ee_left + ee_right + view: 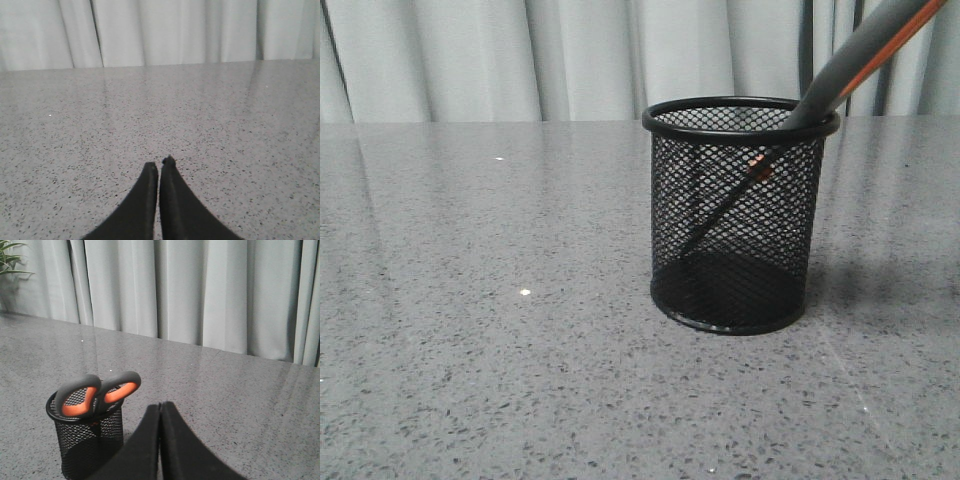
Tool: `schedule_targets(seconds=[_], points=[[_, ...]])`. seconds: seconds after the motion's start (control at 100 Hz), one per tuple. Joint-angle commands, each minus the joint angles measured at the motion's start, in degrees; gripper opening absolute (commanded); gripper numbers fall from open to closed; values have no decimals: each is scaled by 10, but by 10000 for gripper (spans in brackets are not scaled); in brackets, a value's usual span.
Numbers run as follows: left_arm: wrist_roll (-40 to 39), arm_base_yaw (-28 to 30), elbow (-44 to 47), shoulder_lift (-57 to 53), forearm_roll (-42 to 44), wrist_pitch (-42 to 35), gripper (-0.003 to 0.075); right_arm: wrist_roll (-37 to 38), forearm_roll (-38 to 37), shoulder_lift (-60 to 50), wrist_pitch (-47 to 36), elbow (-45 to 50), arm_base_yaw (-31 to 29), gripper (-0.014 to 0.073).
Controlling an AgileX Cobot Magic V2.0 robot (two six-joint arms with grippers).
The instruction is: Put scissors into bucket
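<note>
Currently the bucket stands upright on the grey speckled table, right of centre in the front view. The scissors rest inside it, blades down and handles up. The blades run diagonally behind the mesh wall, with the orange pivot visible through the mesh near the upper right of the cup. The grey handles, lined in orange, lean over the rolled rim on the right side and project well above it.

In the right wrist view, the bucket and scissors appear beside the right gripper, apart from it. The right gripper's fingers are pressed together with nothing between them; it is not touching the scissors or the cup.

The left gripper hangs over bare table, its fingers likewise closed on nothing.

A pale curtain hangs behind the table. Green plant leaves show at the edge of the right wrist view.
</note>
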Motion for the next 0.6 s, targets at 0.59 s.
schedule_targets(seconds=[0.59], points=[[-7,8,24,-17,-23,-27,-20,-1,-11,6,-42,-16,0,-45]])
